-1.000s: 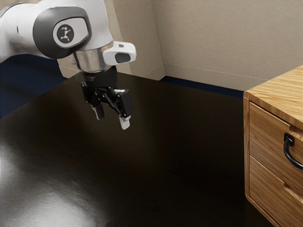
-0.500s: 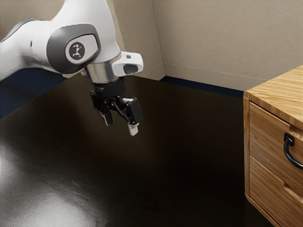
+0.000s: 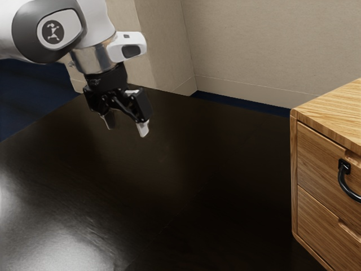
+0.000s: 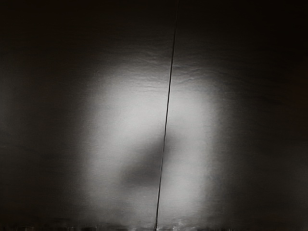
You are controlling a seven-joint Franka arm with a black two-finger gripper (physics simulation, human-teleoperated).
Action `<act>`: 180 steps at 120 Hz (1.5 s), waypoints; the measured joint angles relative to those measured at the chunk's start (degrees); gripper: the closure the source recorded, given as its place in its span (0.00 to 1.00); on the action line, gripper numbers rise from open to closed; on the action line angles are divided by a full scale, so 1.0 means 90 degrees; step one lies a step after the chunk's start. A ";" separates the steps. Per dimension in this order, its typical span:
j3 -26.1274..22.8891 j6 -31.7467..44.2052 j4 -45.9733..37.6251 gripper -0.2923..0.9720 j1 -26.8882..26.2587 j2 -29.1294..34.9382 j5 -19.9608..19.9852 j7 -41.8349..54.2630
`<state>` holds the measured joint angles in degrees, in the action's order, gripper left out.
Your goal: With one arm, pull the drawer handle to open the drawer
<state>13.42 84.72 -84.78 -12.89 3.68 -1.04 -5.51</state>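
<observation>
Well, gripper (image 3: 126, 128) spread, far from handle (image 3: 342, 179); arm logo (image 3: 51, 32) prob. figure.

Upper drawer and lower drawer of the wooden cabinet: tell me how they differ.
The upper drawer carries a black handle near the exterior view's right edge; the lower drawer shows none in its visible part. The upper drawer sits right under the cabinet top; the lower drawer sits below it. Both are light wood and look shut.
</observation>
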 joint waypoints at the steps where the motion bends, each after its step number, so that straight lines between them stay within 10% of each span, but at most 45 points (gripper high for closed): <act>1: 0.0010 -0.0017 0.0003 0.23 0.0005 0.0003 -0.0003 -0.0026; 102: -0.0613 -0.0914 0.1574 0.23 -0.0005 0.0476 0.0013 -0.1333; 164: -0.1152 -0.1667 0.1512 0.23 0.0014 0.0461 0.0191 0.3307; 180: -0.2015 -0.1770 0.1166 0.23 0.0029 0.0917 0.0165 0.4139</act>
<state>-4.71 68.79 -74.29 -12.63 11.93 0.45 31.74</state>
